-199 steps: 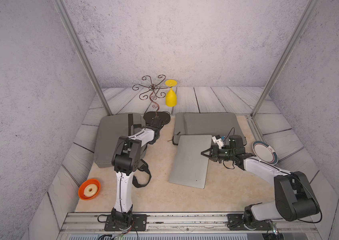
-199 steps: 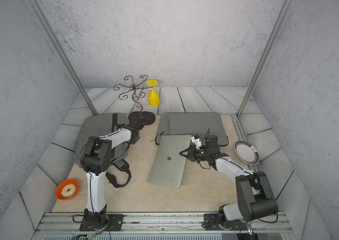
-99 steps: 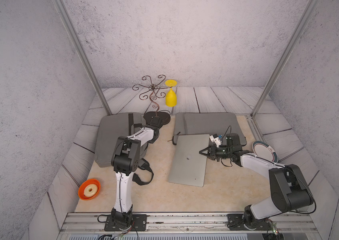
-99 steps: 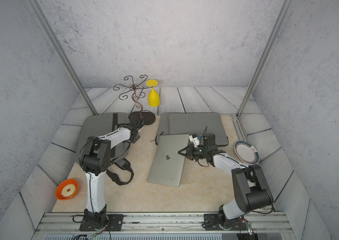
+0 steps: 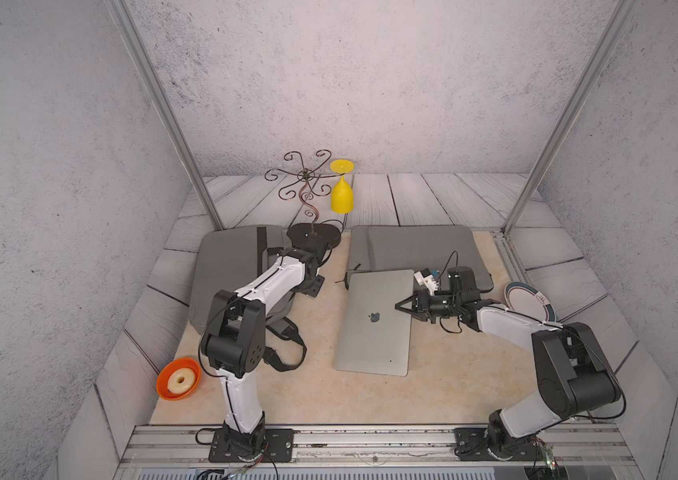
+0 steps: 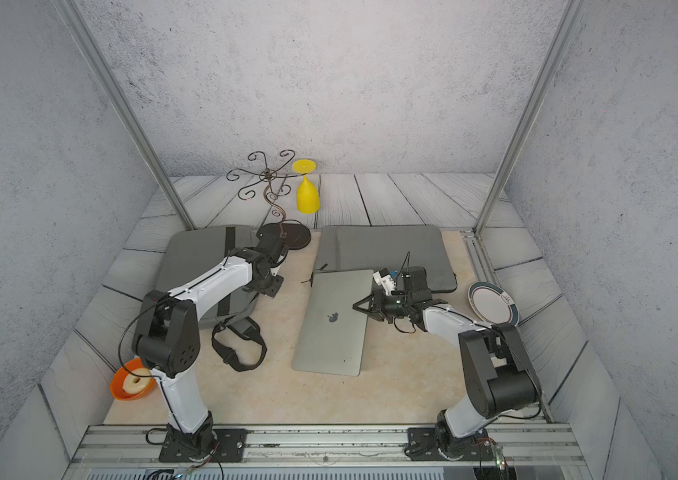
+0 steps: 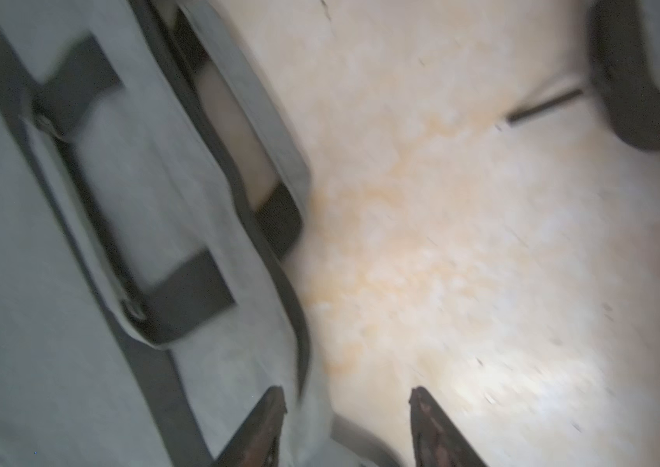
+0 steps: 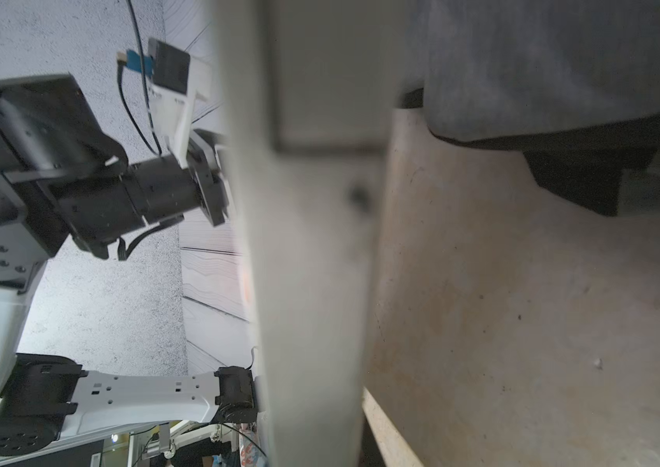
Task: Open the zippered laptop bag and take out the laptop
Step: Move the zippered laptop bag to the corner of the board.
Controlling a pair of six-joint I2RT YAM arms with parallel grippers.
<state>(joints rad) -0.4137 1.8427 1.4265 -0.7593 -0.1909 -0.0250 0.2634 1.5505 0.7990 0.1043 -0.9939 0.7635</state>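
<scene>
Grey walls enclose a plank floor with a beige mat [image 5: 370,399]. A grey satchel [image 5: 225,266] lies at 10 o'clock on the mat, and a flat grey bag [image 5: 420,247] at 1 o'clock. The closed laptop [image 5: 370,340] is held up above the mat at centre, out of the bag, its far edge over the bag's near edge. The right gripper [image 5: 401,306] pinches the laptop's 3 o'clock edge. The left gripper [image 7: 346,394] has its jaws half apart over the satchel's edge. A stand [image 5: 314,235] is at 12, a plate [image 5: 526,299] at 3 and a bowl [image 5: 163,388] at 8.
</scene>
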